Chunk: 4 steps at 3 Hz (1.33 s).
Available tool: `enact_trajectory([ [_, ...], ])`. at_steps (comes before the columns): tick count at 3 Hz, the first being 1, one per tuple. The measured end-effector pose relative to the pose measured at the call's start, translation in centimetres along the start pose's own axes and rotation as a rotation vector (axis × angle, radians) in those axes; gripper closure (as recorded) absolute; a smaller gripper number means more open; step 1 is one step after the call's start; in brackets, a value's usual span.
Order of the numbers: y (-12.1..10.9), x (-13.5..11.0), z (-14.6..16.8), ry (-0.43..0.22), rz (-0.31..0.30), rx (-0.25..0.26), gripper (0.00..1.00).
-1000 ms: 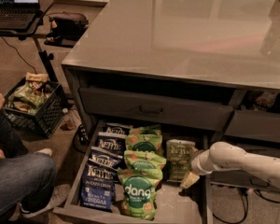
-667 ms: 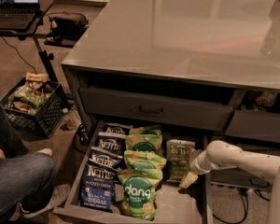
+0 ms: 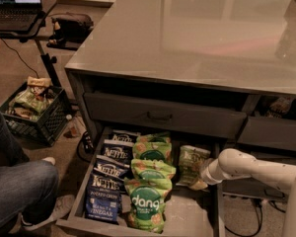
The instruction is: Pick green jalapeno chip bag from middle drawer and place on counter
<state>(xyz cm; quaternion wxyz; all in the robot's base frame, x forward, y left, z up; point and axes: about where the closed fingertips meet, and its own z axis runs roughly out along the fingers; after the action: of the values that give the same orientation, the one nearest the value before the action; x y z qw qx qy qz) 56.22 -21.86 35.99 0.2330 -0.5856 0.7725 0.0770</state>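
The gripper (image 3: 203,174) has edged up against the green jalapeno chip bag (image 3: 191,161) lying in the middle drawer (image 3: 187,216). Whether it grips cannot be told, so the lift likely remains ahead.

The gripper (image 3: 202,176) is low inside the middle drawer (image 3: 187,220), against the right edge of the green jalapeno chip bag (image 3: 189,161). Left of that bag, a column of dang bags (image 3: 148,201) and then dark blue Kettle bags (image 3: 106,181) crowd the floor. Only the front right corner lies bare. The upper drawer front (image 3: 163,115) overhangs the drawer's back. Above, the counter (image 3: 197,38) gives a broad bare surface.
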Motion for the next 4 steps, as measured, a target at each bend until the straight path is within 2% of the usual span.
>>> enact_trajectory([
  [2, 0.00, 0.00, 0.00, 0.000, 0.000, 0.000, 0.87],
  [3, 0.01, 0.00, 0.01, 0.000, 0.000, 0.000, 1.00],
  [4, 0.01, -0.01, 0.01, 0.000, 0.000, 0.000, 1.00],
])
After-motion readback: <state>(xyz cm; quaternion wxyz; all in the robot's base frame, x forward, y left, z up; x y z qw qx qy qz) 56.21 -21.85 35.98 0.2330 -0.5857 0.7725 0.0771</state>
